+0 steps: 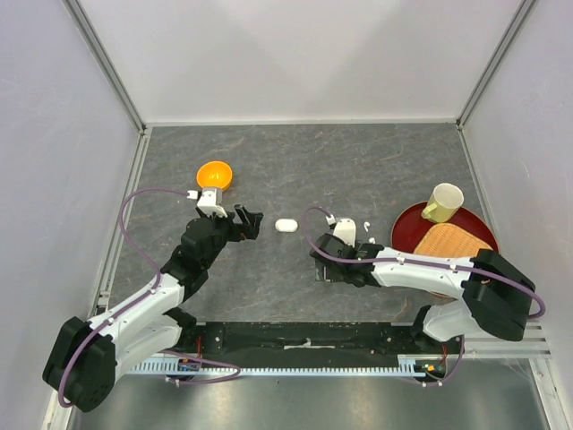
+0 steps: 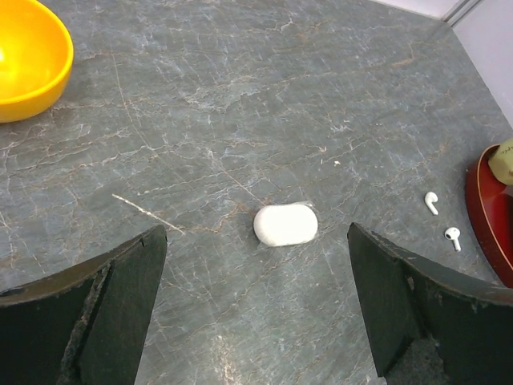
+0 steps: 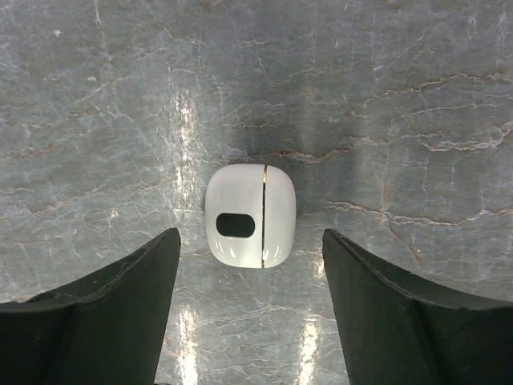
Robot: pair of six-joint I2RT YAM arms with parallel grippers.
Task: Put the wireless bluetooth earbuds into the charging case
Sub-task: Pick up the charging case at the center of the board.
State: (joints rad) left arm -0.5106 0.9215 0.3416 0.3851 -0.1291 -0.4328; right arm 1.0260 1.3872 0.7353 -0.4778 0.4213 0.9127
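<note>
While my left jaws and right jaws stand open, two white short-stemmed earbuds (image 2: 432, 202) lie on the surface (image 2: 240, 96) near the red plate (image 2: 485, 216); a shut white case (image 3: 250, 215) lies between my right jaws, untouched.

Orange bowl (image 2: 24, 60) and red tray (image 2: 489, 233), both edge-cropped

The grey, marble-veined table (image 1: 358, 161) carries an orange bowl (image 1: 215, 175) toward its far left. A closed white case (image 1: 286, 226) lies near the middle. A second white case (image 3: 250, 216), seamed and with a dark oval, also lies flat. Two white earbuds (image 2: 432, 202) lie apart, just beside a red tray (image 1: 407, 228) at the right.
</note>
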